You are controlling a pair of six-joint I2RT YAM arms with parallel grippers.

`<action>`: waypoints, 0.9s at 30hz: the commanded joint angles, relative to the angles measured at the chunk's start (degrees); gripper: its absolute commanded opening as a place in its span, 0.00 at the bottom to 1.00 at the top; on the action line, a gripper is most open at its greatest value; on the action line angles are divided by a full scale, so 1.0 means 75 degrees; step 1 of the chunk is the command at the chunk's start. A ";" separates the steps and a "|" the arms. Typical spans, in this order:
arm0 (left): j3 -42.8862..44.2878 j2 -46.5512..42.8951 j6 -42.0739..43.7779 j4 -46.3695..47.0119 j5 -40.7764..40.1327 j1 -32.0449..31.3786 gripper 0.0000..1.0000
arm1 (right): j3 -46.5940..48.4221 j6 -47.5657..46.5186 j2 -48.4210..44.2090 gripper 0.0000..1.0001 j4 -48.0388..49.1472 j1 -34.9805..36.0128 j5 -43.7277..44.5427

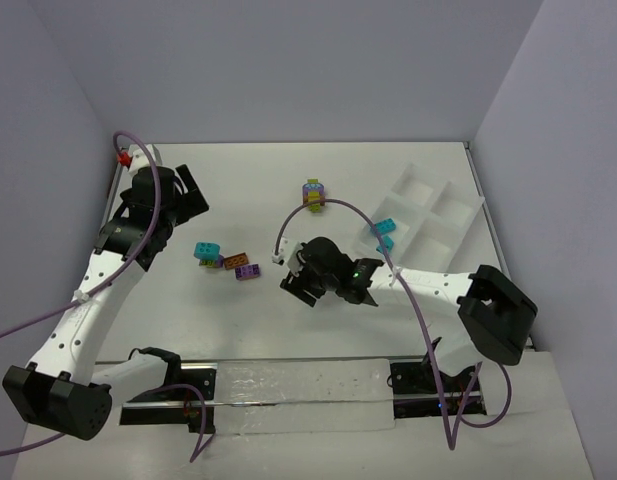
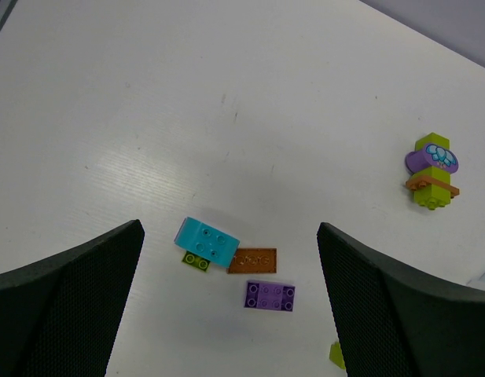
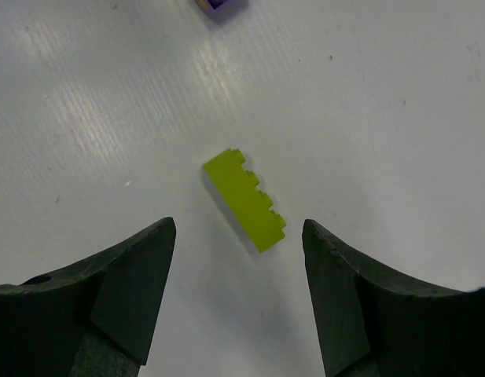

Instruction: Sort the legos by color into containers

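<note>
My right gripper point(image 3: 238, 226) is open about three quarters of the way and holds nothing. A lime green brick point(image 3: 244, 200) lies flat on the white table point(image 1: 268, 190), below and ahead of my two right fingers point(image 3: 140, 267). It is turned a bit slantwise and touches neither finger. My left gripper point(image 2: 230, 229) is open as wide as it goes and is empty too. It hangs over a little bunch of bricks: a cyan brick point(image 2: 207, 238) sitting on a small lime one point(image 2: 196, 260), an orange flat piece point(image 2: 252, 260) just beside it, and a purple brick point(image 2: 270, 296) near that. Farther off stands a clump point(image 2: 432, 171) of lime, purple and orange bricks. The white tray point(image 1: 466, 215) is over on the right side, and a cyan brick point(image 1: 385, 228) lies in one of its boxes.
</note>
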 commanded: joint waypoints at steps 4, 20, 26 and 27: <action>-0.0100 -0.0262 -0.0166 0.0267 -0.0235 -0.0017 0.99 | 0.0660 -0.0980 0.0765 0.73 -0.0118 0.0052 -0.0731; -0.0076 -0.0280 -0.0079 0.0286 -0.0293 -0.0017 0.99 | 0.1390 -0.0465 0.1819 0.72 -0.0642 -0.0262 -0.0624; -0.0069 -0.0207 -0.0102 0.0316 -0.0192 -0.0017 0.99 | 0.1360 -0.0399 0.1844 0.70 -0.0657 -0.0318 -0.0565; -0.0069 -0.0186 -0.0108 0.0327 -0.0171 -0.0017 0.99 | 0.1387 -0.0372 0.1866 0.68 -0.0689 -0.0334 -0.0559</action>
